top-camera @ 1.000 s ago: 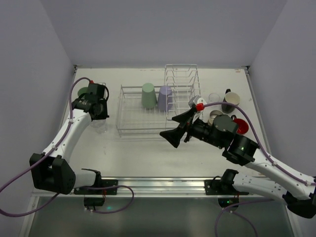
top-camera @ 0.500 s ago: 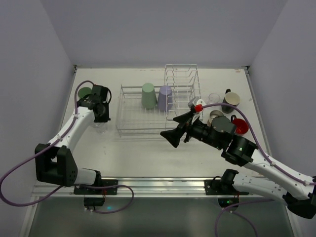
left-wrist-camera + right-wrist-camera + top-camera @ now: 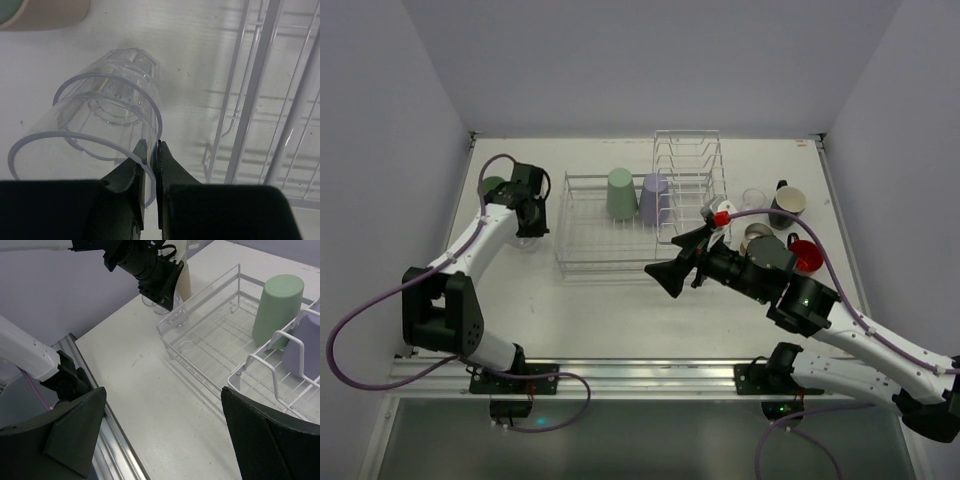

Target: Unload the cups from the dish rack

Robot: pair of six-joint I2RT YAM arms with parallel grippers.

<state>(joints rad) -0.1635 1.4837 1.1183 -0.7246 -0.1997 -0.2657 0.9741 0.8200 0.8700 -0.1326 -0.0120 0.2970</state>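
Observation:
My left gripper (image 3: 150, 145) is shut on the rim of a clear glass (image 3: 110, 100), one finger inside it and one outside. The glass hangs tilted just left of the white dish rack (image 3: 260, 100), its base close to the table. In the top view the left gripper (image 3: 525, 192) is at the rack's (image 3: 582, 268) left end. A pale green cup (image 3: 621, 193) and a lavender cup (image 3: 654, 198) stand upside down in the rack. My right gripper (image 3: 678, 258) hovers open and empty in front of the rack. The right wrist view shows the green cup (image 3: 277, 307) and the lavender cup (image 3: 305, 347).
A beige cup (image 3: 45, 12) stands behind the held glass near the left wall. Right of the rack stand a clear glass (image 3: 753, 198), a black mug (image 3: 786, 205), a small tan cup (image 3: 757, 235) and a red mug (image 3: 807, 255). The rack's tall dividers (image 3: 687, 165) rise at its right end.
The left arm has moved lower at the rack's left end with the clear glass in its grip. The right gripper has barely shifted.

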